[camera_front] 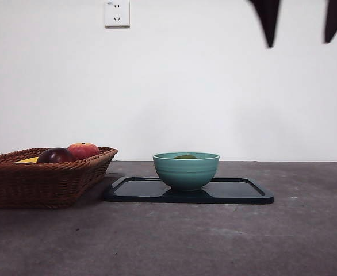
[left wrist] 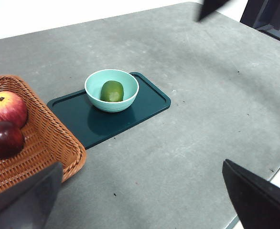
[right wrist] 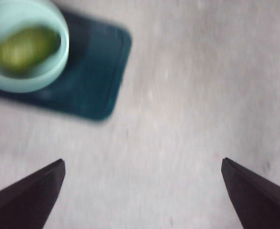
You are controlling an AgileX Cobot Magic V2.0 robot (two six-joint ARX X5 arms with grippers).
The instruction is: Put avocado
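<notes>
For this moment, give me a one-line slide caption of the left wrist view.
Olive-green avocado lying in the teal ceramic bowl on the dark rectangular tray, wicker basket of fruit beside it, left gripper open above the table.

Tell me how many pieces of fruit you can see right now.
3: the avocado in the bowl, the red-orange fruit and the maroon fruit in the basket. Something yellow there may be another.
</notes>
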